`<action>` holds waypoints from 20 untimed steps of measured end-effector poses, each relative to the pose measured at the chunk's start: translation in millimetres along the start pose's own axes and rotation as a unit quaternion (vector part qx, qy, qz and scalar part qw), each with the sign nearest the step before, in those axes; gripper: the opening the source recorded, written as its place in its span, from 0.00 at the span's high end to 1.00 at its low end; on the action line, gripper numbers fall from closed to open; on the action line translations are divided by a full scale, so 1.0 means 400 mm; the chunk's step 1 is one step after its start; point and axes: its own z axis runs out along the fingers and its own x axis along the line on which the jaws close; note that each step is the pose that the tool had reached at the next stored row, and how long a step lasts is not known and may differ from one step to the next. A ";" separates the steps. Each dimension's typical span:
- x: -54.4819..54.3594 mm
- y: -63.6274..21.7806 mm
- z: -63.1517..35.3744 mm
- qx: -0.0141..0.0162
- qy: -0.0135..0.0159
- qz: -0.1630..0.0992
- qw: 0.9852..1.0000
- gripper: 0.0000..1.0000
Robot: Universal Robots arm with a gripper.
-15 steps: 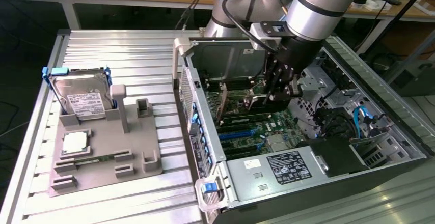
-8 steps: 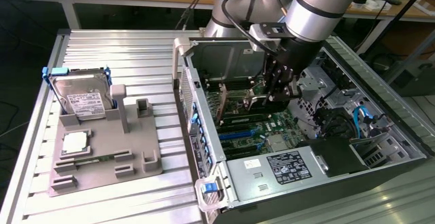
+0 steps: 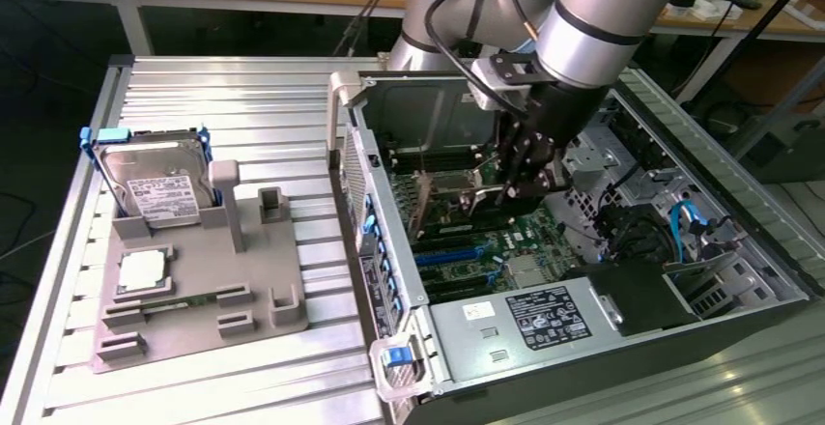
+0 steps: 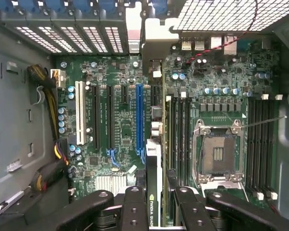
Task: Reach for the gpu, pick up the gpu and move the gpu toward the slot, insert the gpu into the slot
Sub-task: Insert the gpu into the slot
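The gripper (image 3: 523, 188) is down inside the open computer case (image 3: 386, 280), its dark fingers (image 4: 135, 204) pressed against both faces of the gpu (image 4: 154, 166), pinching it on edge. From the wrist view, the card runs lengthwise away from the fingers above the green motherboard (image 4: 120, 139). It lines up just beside the long blue slot (image 4: 139, 118), between that slot and the black memory sockets (image 4: 179, 130). The slot's whole length is uncovered. The square processor socket (image 4: 217, 154) sits farther along the board. Out on the aluminium table (image 3: 219, 87), a hard drive (image 3: 153, 188) leans in a gray holder (image 3: 193, 299) near the exterior view's left edge.
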 end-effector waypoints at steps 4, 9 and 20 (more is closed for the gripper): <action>0.000 0.013 0.012 0.000 0.000 0.000 1.000 0.73; 0.004 0.021 0.024 0.002 0.000 0.000 1.000 0.73; 0.021 0.039 0.045 0.002 -0.002 0.000 1.000 0.73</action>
